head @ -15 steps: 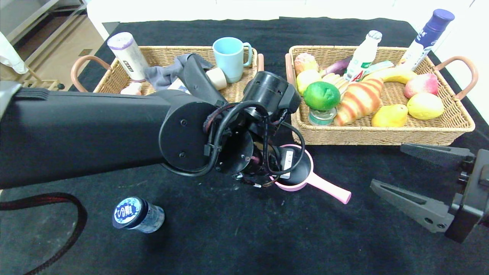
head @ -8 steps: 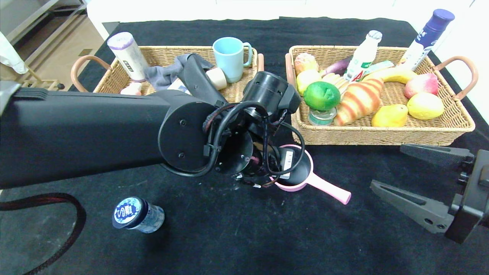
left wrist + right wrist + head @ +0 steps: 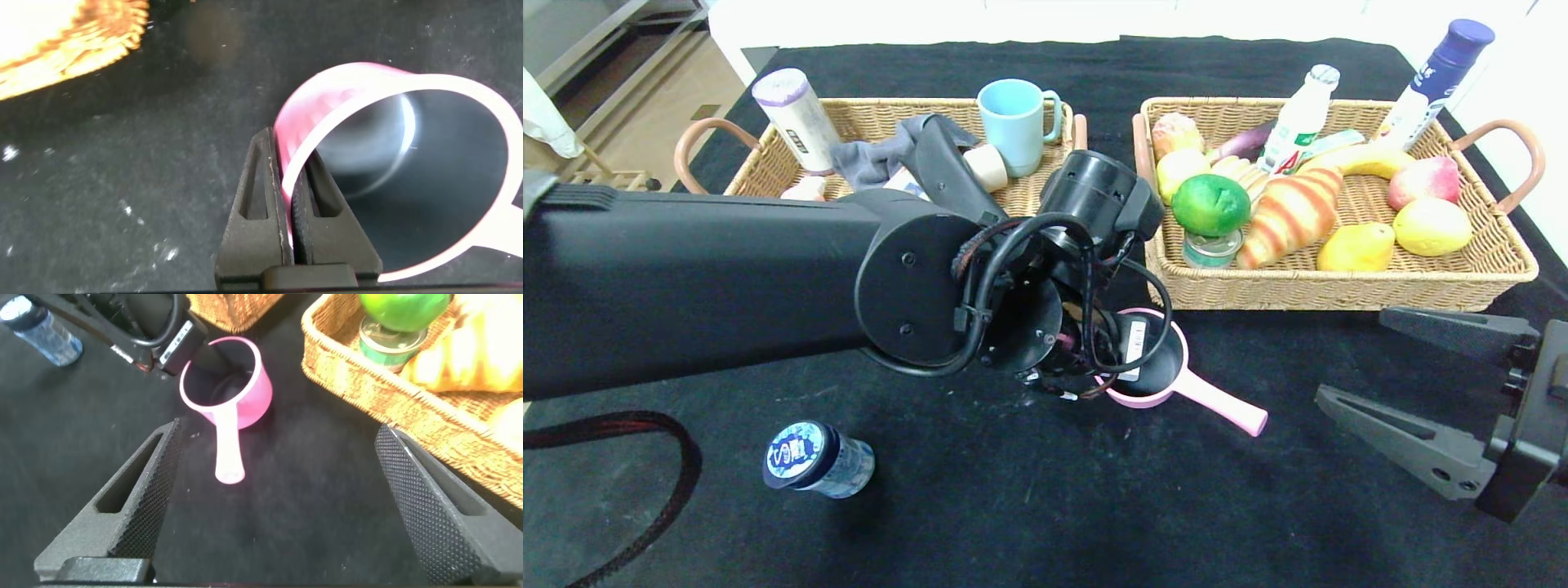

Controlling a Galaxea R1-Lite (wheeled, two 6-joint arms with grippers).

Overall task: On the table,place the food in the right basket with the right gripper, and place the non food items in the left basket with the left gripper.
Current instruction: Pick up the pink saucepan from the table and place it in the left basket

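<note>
Here is the pink saucepan (image 3: 1156,371), its rim pinched between the closed left gripper (image 3: 292,214) just before the right basket (image 3: 1339,286); nearer, at the right edge, the right gripper (image 3: 1405,384) is held wide open and empty, well apart

We've got a table (image 3: 1045,506) under a black cloth, and two wicker baskets sit at its far side: the left basket (image 3: 760,175) off beyond our left gripper (image 3: 290,216), the right basket (image 3: 1339,286) just past it on the other side. The pink saucepan (image 3: 1168,384) is right at that gripper, its rim pinched between the fingers, handle pointing toward the right gripper (image 3: 1429,392). A small blue-capped bottle (image 3: 817,461) stands on the cloth on the near-left side of the left gripper, well apart from it.
</note>
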